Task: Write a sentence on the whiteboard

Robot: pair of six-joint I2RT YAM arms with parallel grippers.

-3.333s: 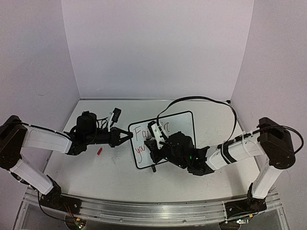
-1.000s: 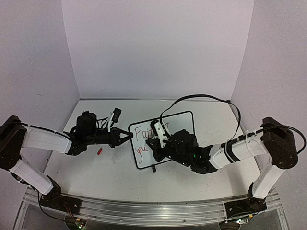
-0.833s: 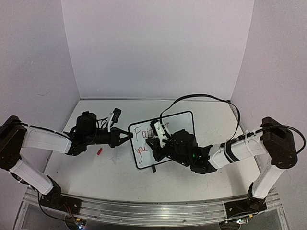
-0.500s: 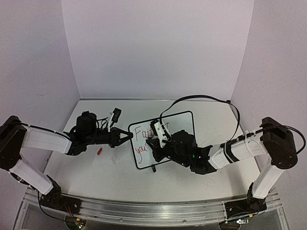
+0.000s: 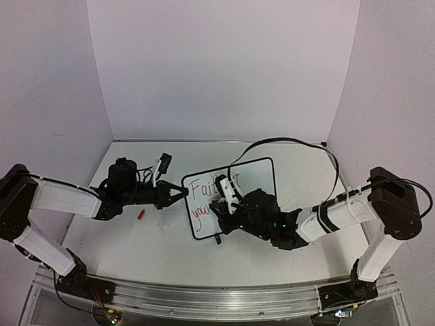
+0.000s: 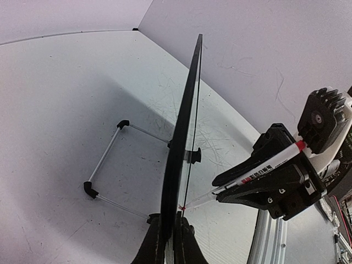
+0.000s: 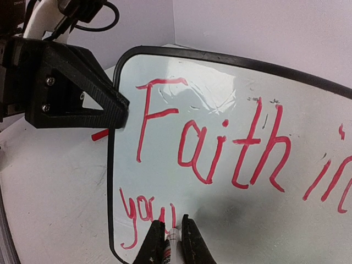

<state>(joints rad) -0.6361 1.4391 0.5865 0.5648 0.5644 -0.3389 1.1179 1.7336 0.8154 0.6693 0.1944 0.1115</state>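
The whiteboard (image 5: 256, 175) stands tilted on the table on its wire feet. It bears red writing: "Faith in" on top and "you" plus one further stroke below, as the right wrist view (image 7: 220, 104) shows. My left gripper (image 5: 182, 193) is shut on the board's left edge; in the left wrist view its fingers (image 6: 171, 234) clamp the edge-on board (image 6: 184, 137). My right gripper (image 5: 221, 204) is shut on a red marker (image 5: 224, 185). The marker's tip touches the board's lower line in the right wrist view (image 7: 169, 245) and in the left wrist view (image 6: 258, 171).
A red marker cap (image 5: 141, 214) lies on the table left of the board, also in the right wrist view (image 7: 100, 135). A small black camera on a white bracket is mounted on the left arm. A black cable (image 5: 285, 141) loops over the board from the right arm.
My right gripper has shifted slightly with the marker along the lower line of writing. The left arm and the board have not moved.
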